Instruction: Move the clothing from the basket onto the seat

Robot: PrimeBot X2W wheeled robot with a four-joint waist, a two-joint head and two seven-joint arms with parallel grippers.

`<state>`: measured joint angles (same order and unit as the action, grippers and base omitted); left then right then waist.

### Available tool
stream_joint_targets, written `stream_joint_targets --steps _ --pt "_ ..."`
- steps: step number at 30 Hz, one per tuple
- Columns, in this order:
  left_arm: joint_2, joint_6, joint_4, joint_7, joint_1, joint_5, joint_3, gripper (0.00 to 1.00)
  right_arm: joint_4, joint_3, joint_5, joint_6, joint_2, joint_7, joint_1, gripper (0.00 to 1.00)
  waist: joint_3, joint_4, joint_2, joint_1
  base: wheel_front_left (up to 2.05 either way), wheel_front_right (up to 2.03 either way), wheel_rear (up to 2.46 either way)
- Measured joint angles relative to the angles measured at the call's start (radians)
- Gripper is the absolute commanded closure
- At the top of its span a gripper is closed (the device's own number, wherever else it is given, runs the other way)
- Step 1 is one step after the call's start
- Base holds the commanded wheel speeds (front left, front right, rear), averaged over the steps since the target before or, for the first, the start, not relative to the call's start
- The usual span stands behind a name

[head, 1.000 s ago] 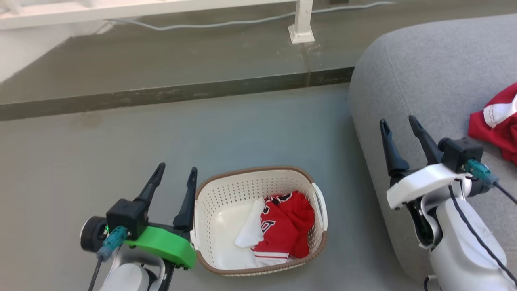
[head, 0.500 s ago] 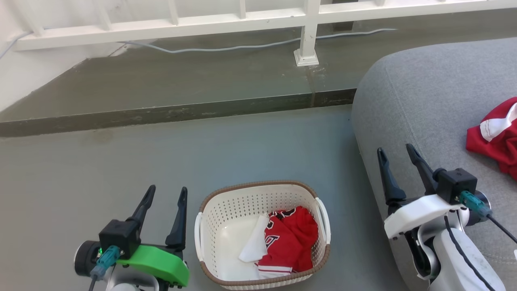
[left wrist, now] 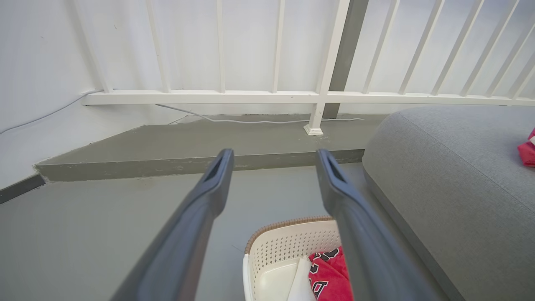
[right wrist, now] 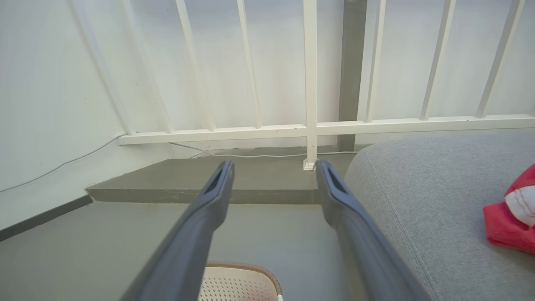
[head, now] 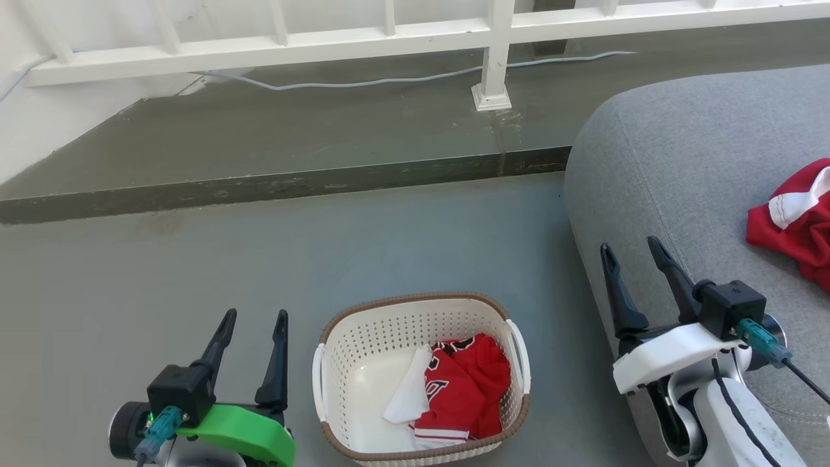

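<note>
The cream basket (head: 343, 350) with its brown rim stands on the floor at bottom centre. Inside it lie a red garment with black and white lettering (head: 467, 389) and a white fabric piece (head: 408, 392). Another red garment with a white stripe (head: 794, 220) rests on the grey seat (head: 687, 162) at right. My left gripper (head: 254, 318) is open with nothing in it, left of the basket. My right gripper (head: 630, 248) is open too, holding nothing, over the seat's left edge. The left wrist view shows the basket (left wrist: 288, 242) below its fingers.
A raised concrete step (head: 279, 185) crosses the floor behind the basket. A white railing (head: 389, 39) with a post foot (head: 491, 97) and a pale cable (head: 363, 82) run along the back.
The head camera has tilted up, so the railing comes into view and everything sits lower in the picture. Both grippers stay open; the clothing in the basket has not moved.
</note>
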<state>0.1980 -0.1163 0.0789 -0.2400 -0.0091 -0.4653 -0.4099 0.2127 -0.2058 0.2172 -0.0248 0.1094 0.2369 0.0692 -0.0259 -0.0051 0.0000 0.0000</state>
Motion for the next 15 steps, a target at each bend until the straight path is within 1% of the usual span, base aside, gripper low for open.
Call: stream_joint_targets --steps 15 --pt "-0.014 -0.003 -0.02 0.0 0.015 0.01 0.011 0.0 -0.075 -0.001 0.0 0.009 0.001 -0.031 -0.039 0.0 -0.006 -0.004 0.0 0.0 0.0 0.0 0.0"
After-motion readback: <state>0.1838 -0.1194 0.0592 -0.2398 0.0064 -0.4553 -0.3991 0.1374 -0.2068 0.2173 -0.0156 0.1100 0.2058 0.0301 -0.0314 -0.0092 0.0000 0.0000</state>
